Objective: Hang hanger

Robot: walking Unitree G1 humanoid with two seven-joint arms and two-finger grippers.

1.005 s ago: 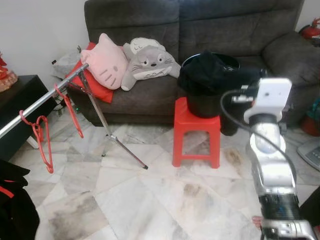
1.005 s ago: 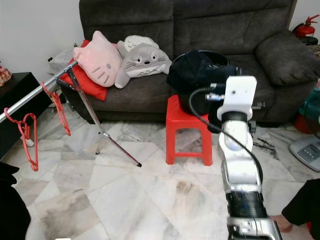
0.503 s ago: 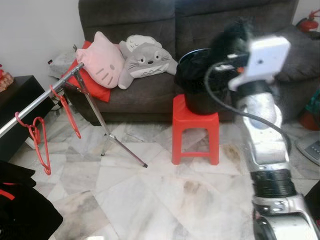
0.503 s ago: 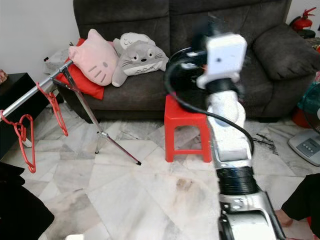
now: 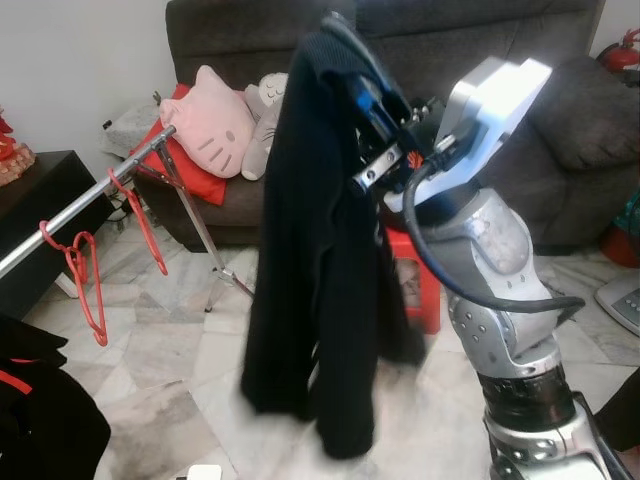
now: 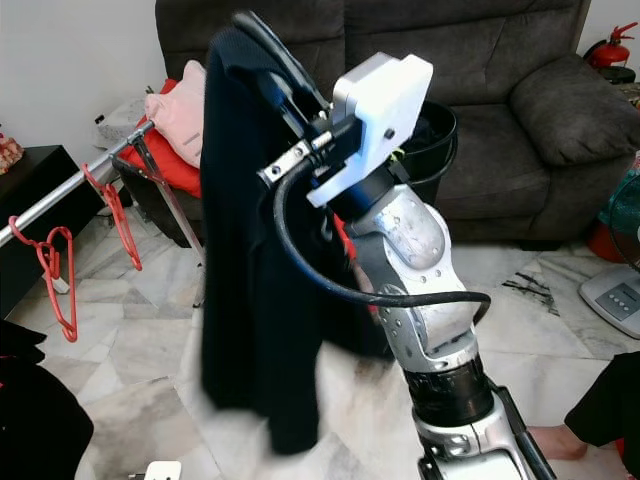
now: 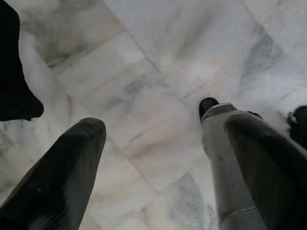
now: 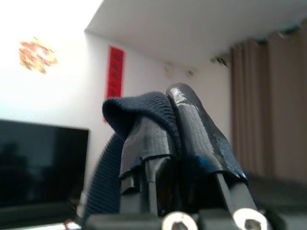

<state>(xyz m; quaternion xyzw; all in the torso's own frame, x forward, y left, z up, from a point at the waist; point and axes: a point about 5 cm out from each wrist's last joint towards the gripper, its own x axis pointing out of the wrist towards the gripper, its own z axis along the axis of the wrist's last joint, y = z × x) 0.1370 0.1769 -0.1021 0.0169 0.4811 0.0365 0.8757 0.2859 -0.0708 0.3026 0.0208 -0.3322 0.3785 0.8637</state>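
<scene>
My right gripper (image 5: 338,32) is raised high in front of the sofa, shut on the top of a black knitted garment (image 5: 315,270) that hangs down almost to the floor. In the right wrist view the two fingers (image 8: 192,124) pinch the dark knit fabric (image 8: 132,108). Two red hangers (image 5: 85,285) (image 5: 147,225) hang on a slanted metal rail (image 5: 85,198) at the left. The left gripper (image 7: 165,125) hangs low over the marble floor, open and holding nothing.
A dark sofa (image 6: 520,110) carries a pink cushion (image 5: 210,125) and a grey plush. The garment partly hides a red stool (image 5: 418,285) and a black bucket (image 6: 432,135). More black clothing (image 5: 45,425) lies bottom left. A person's foot (image 6: 555,442) is at the bottom right.
My right arm has lifted the black garment out of the bucket and swung it up and to the left, so it now hangs in front of the stool. The hangers have not moved.
</scene>
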